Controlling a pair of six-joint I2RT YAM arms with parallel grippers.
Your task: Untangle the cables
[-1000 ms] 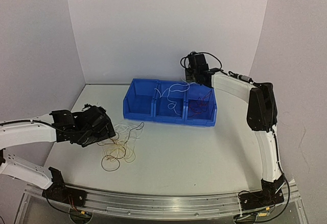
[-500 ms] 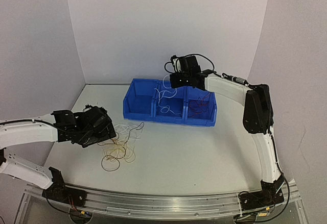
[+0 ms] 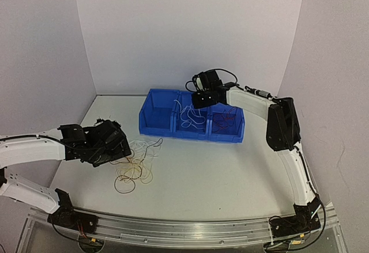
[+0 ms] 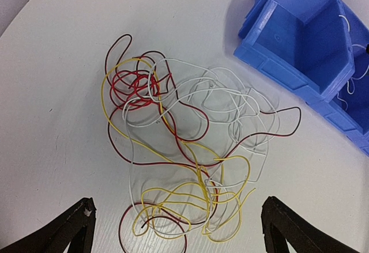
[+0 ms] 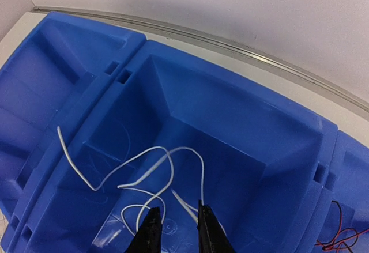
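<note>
Tangle (image 4: 179, 161): white, yellow and dark red wires looped over each other, flat on the table (image 3: 230, 172), at 8 o'clock of it in the top view. Red curls bunch at the tangle's 10 o'clock, yellow loops at 6. Not separated yet.

One white wire (image 5: 150, 172) lies apart in the middle compartment of the bins (image 5: 242, 86), one end draped over the divider toward 9. A red wire (image 3: 228, 119) sits in the compartment on its right. Looks like sorting by colour, so the left compartment is probably for yellow.

My right pincer (image 5: 176, 230) hangs just over the white wire, jaws parted a crack. That gap is too wide to clamp so thin a wire, so I judge it let go.

My left pincer (image 4: 177, 207) hovers over the tangle, fully released, fingers at 5 and 7, placed to pick the next strand. Bins at the tangle's 2 o'clock.

Most wires left to do.
</note>
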